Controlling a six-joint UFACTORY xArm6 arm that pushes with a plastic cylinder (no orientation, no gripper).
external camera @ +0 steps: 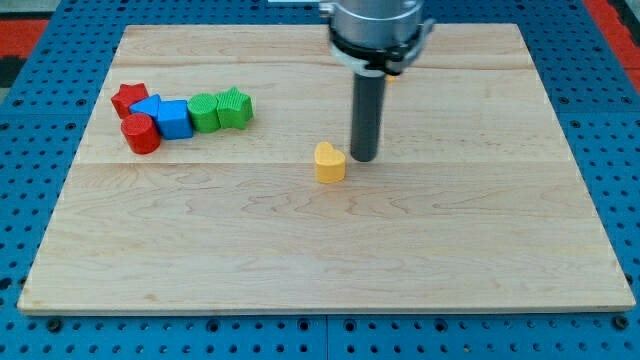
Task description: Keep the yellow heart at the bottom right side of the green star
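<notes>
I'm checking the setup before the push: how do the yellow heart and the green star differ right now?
The yellow heart stands alone near the board's middle; the green star sits in a tight cluster at the view's left, against a green block. My tip is just right of the heart, far from the star. Both are small blocks lying on the wooden board.

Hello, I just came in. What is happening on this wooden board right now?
A robot arm with a dark rod is pushing blocks on the wooden board. My tip stands just to the view's right of the yellow heart, very near it. The green star sits in a cluster at the view's upper left, with a green block, two blue blocks and two red blocks. The heart lies to the star's lower right.
</notes>
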